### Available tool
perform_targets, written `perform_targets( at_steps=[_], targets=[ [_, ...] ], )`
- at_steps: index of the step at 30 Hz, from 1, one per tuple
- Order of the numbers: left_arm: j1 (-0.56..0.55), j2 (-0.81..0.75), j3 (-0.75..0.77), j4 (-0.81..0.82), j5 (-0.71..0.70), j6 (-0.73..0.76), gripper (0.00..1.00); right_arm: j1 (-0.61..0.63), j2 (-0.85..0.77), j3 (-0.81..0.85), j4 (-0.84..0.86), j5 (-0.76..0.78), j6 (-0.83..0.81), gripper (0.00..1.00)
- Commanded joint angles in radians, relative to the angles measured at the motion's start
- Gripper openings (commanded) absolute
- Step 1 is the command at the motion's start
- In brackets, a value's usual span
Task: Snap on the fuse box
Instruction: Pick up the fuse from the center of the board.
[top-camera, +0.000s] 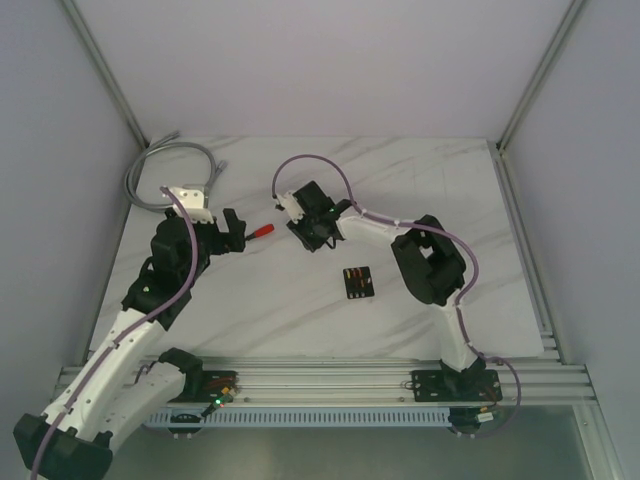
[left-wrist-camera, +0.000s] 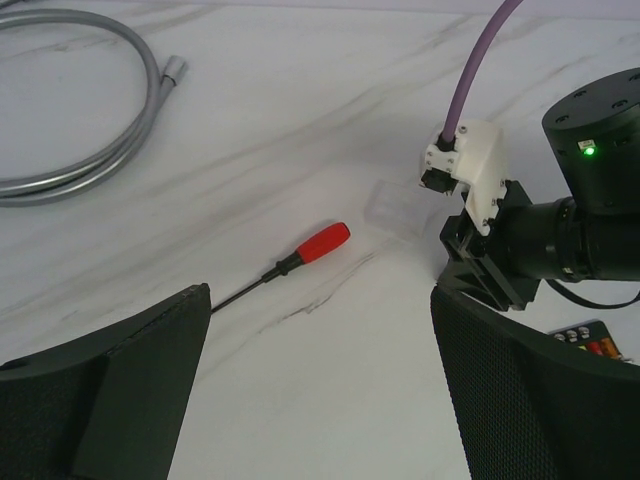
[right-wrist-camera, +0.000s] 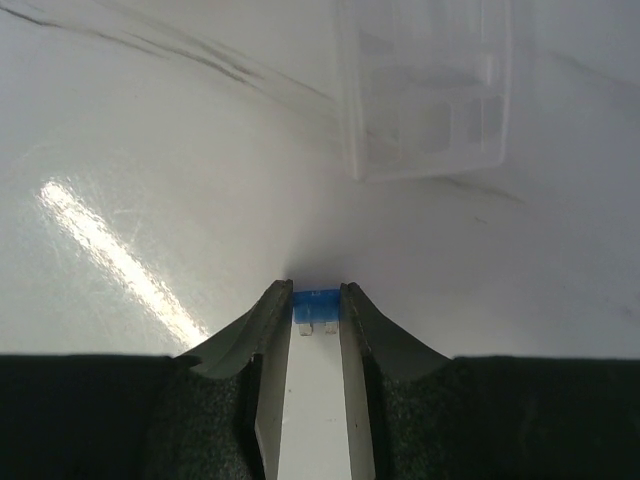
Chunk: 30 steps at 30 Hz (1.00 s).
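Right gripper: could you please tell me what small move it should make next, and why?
Probably lift a little, ready to carry toward the fuse box: the right gripper pinches a small blue fuse low against the table, while the box lies apart from it.

- Counter (top-camera: 250, 300): white marble pattern with thin grey veins.
- Fuse box (top-camera: 357, 282), toward the counter's near edge: black, with rows of red, orange and yellow fuses.
- Screwdriver (top-camera: 262, 231): red handle, black shaft.
- Cover (right-wrist-camera: 425, 90): clear, colourless plastic.
- Blade fuse (right-wrist-camera: 316, 300), pinched in the right gripper (right-wrist-camera: 316, 292): blue; the gripper's fingers are black, with finely textured pads.
- Hose (top-camera: 165, 170), far left corner: grey, metallic sheen.
- Arm cable (left-wrist-camera: 483, 62): purple, ending in a white bracket.
- Indicator light (left-wrist-camera: 588, 150) on the black right wrist housing: green.
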Motion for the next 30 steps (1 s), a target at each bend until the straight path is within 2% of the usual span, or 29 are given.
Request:
perform_targets(
  at_steps=[1,12,18,23,30],
  targets=[
    [0.007,0.018,-0.002,0.045,0.066,-0.075,1.00,-0.008,-0.039,-0.060,-0.068,0.051,0.089,0.22],
    [0.005,0.048,-0.099,0.176,0.214,-0.302,0.99,-0.007,-0.260,-0.155,-0.009,0.124,0.395,0.20],
    [-0.016,0.032,-0.222,0.361,0.267,-0.452,0.95,-0.004,-0.415,-0.252,0.124,0.119,0.602,0.19],
    [-0.090,0.048,-0.300,0.537,0.244,-0.502,0.85,0.005,-0.531,-0.330,0.226,0.150,0.724,0.18],
    [-0.223,0.139,-0.289,0.694,0.151,-0.444,0.72,0.008,-0.662,-0.402,0.314,0.183,0.802,0.18]
  ],
)
